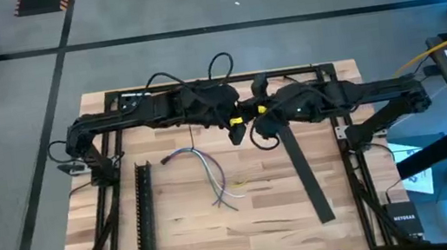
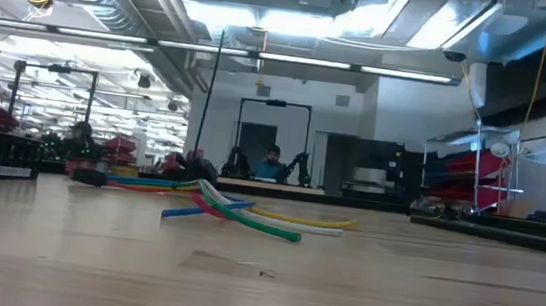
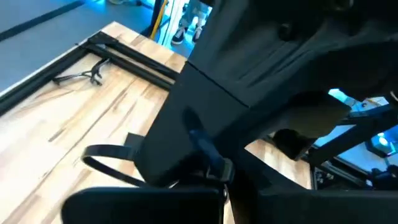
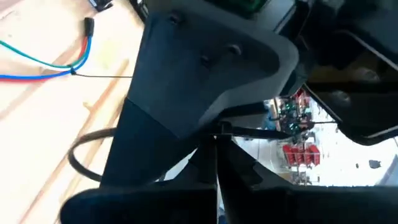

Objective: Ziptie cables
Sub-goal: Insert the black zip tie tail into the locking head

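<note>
High view first: the left gripper [image 1: 222, 101] and the right gripper [image 1: 259, 113] are seen brought together over the far middle of the table [image 1: 179, 245], well apart from the cables [image 1: 213, 175], which lie loose on the bare wood nearer the front, between the slotted black rail [image 1: 144, 219] on the left and the long flat black bar [image 1: 308, 174] on the right. Whether either tool's fingers are open or closed cannot be told; each wrist view is blocked by the other arm's dark body. A thin black looped strip [image 3: 109, 163], probably a zip tie, is seen curling out beside the left tool, and again from the right wrist. By judgement, the tie is being readied between the two tools. For this to be done well, the loop should be kept wide and steady, then carried down so the wires can be gathered through it together rather than one being missed.
</note>
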